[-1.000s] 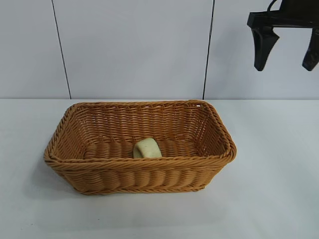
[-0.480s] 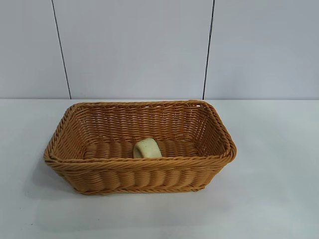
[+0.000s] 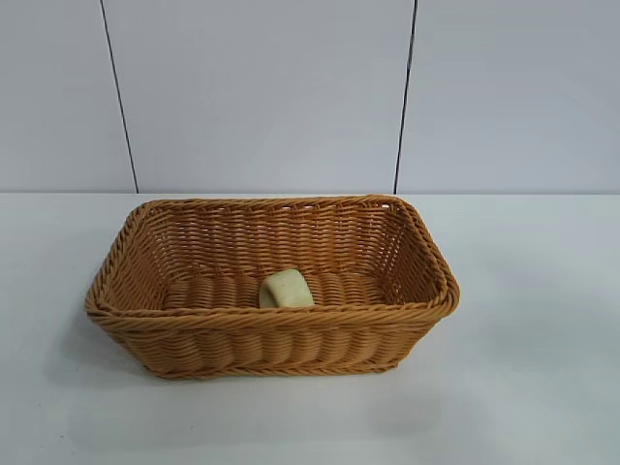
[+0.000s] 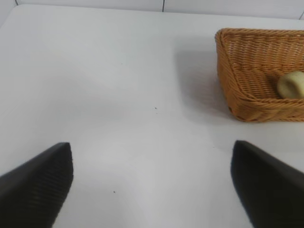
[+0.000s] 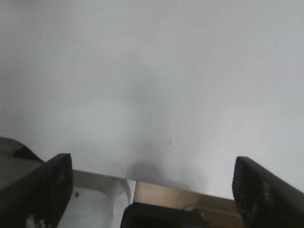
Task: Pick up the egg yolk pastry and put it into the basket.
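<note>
Inside the basket point(image 3: 145, 334), the pastry point(image 3: 286, 289) lies unmoved; right gripper point(image 5: 152, 190), jaws apart, has left the exterior view; left gripper point(image 4: 152, 185) gapes too.

Pastry in the basket, basket on the table, both grippers clear of it

In the exterior view the basket point(image 3: 271, 286) sits on the table point(image 3: 528, 291) a little left of centre, its long side facing the camera, with a panelled wall point(image 3: 262, 97) behind; the egg yolk pastry point(image 3: 287, 289) lies inside on the basket floor, close against the near long wall and roughly midway along it. No arm appears in that view. The left gripper point(image 4: 152, 185) hangs over bare table off one short end of the basket, well apart from it, its fingers spread wide. The right gripper point(image 5: 152, 187) is over bare table near the table's edge, fingers also apart
</note>
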Available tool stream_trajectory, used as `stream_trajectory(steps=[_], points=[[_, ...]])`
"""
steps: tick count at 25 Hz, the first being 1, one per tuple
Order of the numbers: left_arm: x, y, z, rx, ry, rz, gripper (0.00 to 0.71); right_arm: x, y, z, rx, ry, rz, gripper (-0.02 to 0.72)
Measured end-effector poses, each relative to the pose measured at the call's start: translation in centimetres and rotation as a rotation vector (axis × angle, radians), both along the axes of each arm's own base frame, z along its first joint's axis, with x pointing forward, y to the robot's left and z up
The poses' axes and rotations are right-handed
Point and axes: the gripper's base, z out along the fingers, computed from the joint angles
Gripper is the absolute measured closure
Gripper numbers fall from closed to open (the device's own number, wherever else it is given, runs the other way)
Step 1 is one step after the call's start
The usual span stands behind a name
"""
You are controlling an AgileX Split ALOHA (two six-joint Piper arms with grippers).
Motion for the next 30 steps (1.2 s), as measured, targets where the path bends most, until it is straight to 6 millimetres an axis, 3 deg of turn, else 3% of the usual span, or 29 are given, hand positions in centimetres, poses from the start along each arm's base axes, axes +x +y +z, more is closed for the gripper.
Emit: stream_trajectory(steps=[11,17,25,30], points=[[0.0,0.0,0.0,0.000,0.000,0.000,0.015,-4.0,-0.5,1.9,0.033,-0.288,-0.007,0.072],[0.0,0.0,0.0,0.000,0.000,0.000,0.015,-5.8,-1.0,2.5,0.030,-0.416,-0.101,0.072],[0.0,0.0,0.0,0.000,0.000,0.000,0.014,-9.7,-1.1,3.0,0.049,-0.663,-0.096,0.072],[0.0,0.0,0.0,0.000,0.000,0.000,0.014,-10.1,-1.0,2.9,0.053,-0.683,-0.093,0.072]])
